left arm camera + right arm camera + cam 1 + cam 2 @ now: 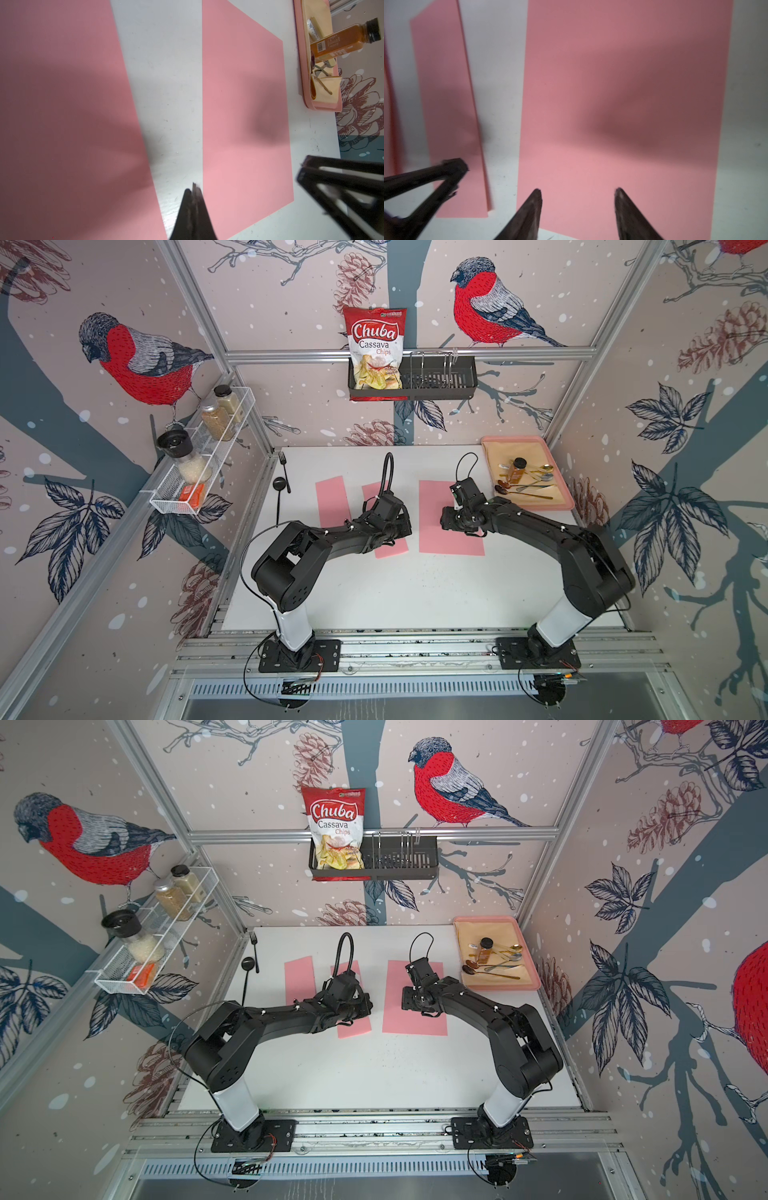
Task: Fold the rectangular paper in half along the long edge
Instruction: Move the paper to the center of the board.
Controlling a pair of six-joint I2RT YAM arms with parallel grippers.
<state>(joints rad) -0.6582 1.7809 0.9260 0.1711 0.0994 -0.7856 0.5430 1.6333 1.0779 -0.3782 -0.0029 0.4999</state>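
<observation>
The wide pink paper (451,543), in the middle of a top view, lies flat and not folded yet (two thin pink strips (330,499) left of it look done), with the right gripper (578,191) spread apart above it and the left gripper (193,187) pinched closed on nothing.

The right gripper (578,190) hung over the wide sheet (623,93), near its left edge. The left gripper (194,188) sat over the bare strip of table (166,83) between that sheet, on its jaws' right, and the narrow sheet (62,104) on their left. A third sheet (330,499) lay farther left. Behind and right of the right jaws, a tray (557,477) carried a bottle (518,468) and spoons (538,477).
</observation>
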